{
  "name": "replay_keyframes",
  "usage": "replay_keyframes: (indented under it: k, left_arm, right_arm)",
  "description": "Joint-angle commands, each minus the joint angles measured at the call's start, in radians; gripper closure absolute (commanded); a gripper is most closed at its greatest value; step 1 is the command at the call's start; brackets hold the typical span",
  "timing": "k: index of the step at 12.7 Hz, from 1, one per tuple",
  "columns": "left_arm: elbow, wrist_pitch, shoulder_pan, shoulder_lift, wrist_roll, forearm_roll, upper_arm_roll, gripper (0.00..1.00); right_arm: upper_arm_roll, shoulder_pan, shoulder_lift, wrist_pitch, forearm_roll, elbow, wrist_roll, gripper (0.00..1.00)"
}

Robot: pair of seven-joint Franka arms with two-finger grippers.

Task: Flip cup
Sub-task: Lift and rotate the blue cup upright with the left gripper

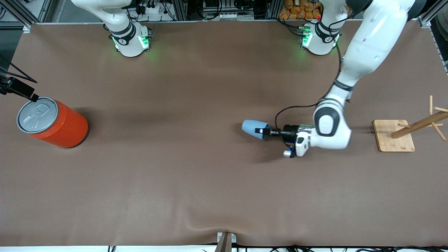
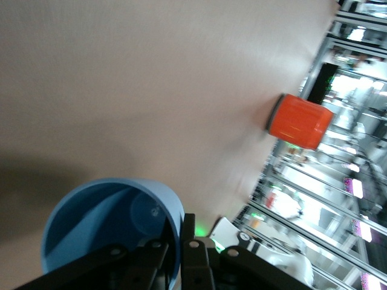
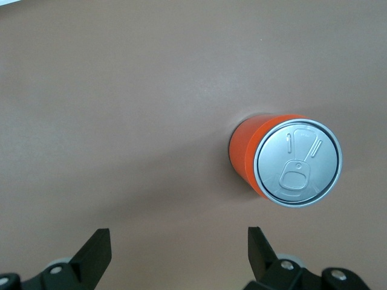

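The small light-blue cup [image 1: 253, 128] is held on its side in the air over the middle of the table, its base pointing toward the right arm's end. Its mouth faces my left gripper [image 1: 263, 131], which reaches in level with the table. That gripper is shut on the cup's rim, one finger inside the dark blue hollow and one outside. In the left wrist view the cup [image 2: 91, 223] fills the lower corner, with the left gripper [image 2: 179, 248] pinching its wall. My right gripper [image 3: 179, 241] hangs open high over the table beside the orange can, holding nothing.
A big orange can [image 1: 52, 122] with a grey pull-tab lid stands upright at the right arm's end; it also shows as the can [image 3: 284, 163] and the can [image 2: 300, 121]. A wooden peg rack on a square base [image 1: 393, 134] stands at the left arm's end.
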Motion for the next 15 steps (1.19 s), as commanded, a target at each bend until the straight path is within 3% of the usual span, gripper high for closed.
replay_keyframes:
  k: [1, 4, 6, 7, 10, 13, 15]
  left_arm:
    - [0.024, -0.003, -0.009, -0.157, -0.288, 0.269, 0.007, 1.00]
    - [0.027, -0.001, -0.003, -0.237, -0.424, 0.599, 0.010, 1.00]
    - [0.026, 0.003, 0.000, -0.265, -0.594, 0.958, 0.011, 1.00]
    - [0.024, 0.003, -0.003, -0.267, -0.675, 1.066, 0.010, 1.00]
    - [-0.034, 0.083, 0.026, -0.259, -0.814, 1.136, 0.014, 1.00]
    - [-0.192, 0.323, 0.122, -0.287, -0.823, 1.137, 0.014, 1.00]
    - [-0.210, 0.353, 0.147, -0.288, -0.825, 1.137, 0.016, 1.00]
  right_arm:
    - [0.015, -0.020, -0.002, -0.007, 0.001, 0.004, 0.009, 0.00]
    - [0.015, -0.020, -0.002, -0.007, 0.001, 0.004, 0.009, 0.00]
    - [0.015, -0.020, -0.002, -0.007, 0.001, 0.004, 0.009, 0.00]
    - [0.015, -0.020, -0.002, -0.007, 0.003, 0.004, 0.009, 0.00]
    - [-0.008, -0.022, -0.002, -0.009, 0.047, 0.003, 0.007, 0.00]
    - [-0.024, -0.022, -0.002, -0.009, 0.072, 0.001, 0.007, 0.00]
    - [-0.024, -0.017, -0.002, -0.010, 0.072, 0.001, 0.009, 0.00]
